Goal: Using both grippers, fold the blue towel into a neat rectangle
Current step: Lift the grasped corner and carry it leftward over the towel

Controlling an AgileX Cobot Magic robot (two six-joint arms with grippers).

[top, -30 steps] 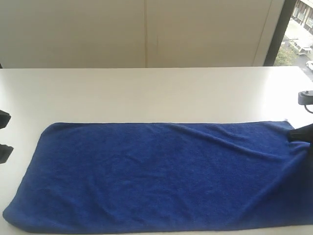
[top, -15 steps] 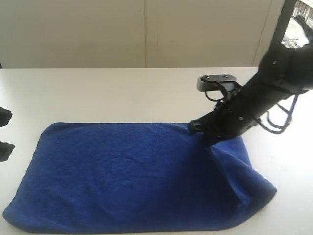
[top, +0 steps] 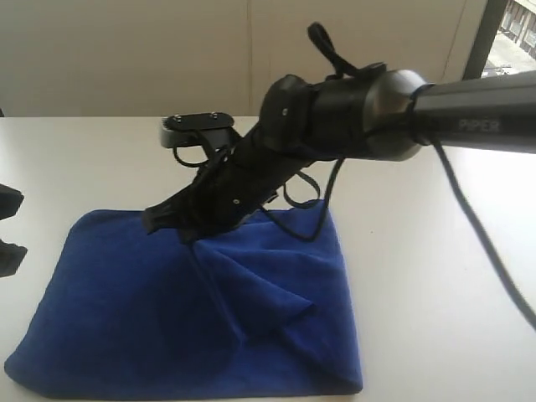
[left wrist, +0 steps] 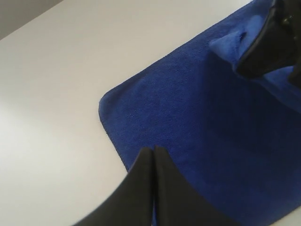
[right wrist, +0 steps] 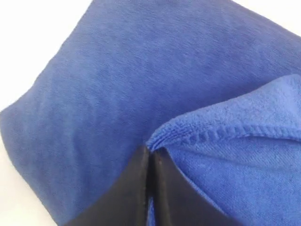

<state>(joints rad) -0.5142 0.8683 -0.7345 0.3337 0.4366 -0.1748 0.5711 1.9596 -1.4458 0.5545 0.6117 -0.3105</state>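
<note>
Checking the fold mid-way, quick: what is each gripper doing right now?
Left gripper: closed, holding nothing.
Right gripper: closed on the stitched edge of the blue towel.

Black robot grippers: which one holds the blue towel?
The right black gripper pinches the stitched edge of the soft royal-blue towel. The left black gripper is shut, holding nothing.

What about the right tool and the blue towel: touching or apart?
Touching. The right wrist view shows the right tool shut on the stitched edge of the blue towel.
</note>
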